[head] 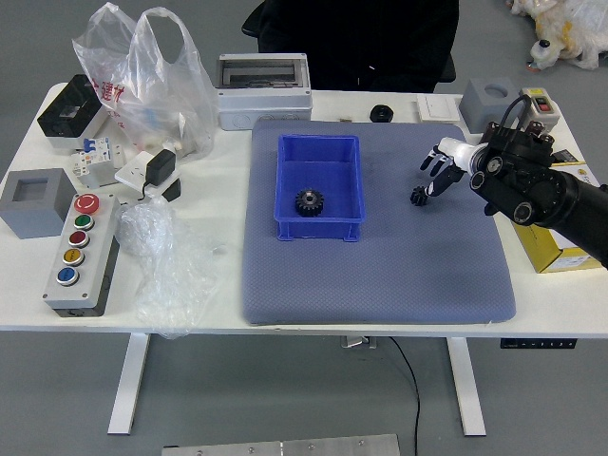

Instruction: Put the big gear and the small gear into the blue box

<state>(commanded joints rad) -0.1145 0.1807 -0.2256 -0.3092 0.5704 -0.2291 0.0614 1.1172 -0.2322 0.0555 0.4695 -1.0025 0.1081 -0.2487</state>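
Small gear (419, 196) on blue-grey mat (380, 275), left and slightly nearward of right hand (458, 157), just beside lowest fingertip. Right hand nearer; left hand out of frame. Fingers spread, gripping nothing. Gear roundish, no long axis to match. Big gear (309, 202) inside blue box (318, 230); 1 gear left to place. Fingertip contact: cannot tell. Person (361, 38) at far side, cut off by frame, hands unseen.

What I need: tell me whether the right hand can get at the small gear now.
Probably yes: the right hand is open, right beside the small gear on the mat, and nothing visible stands between them.
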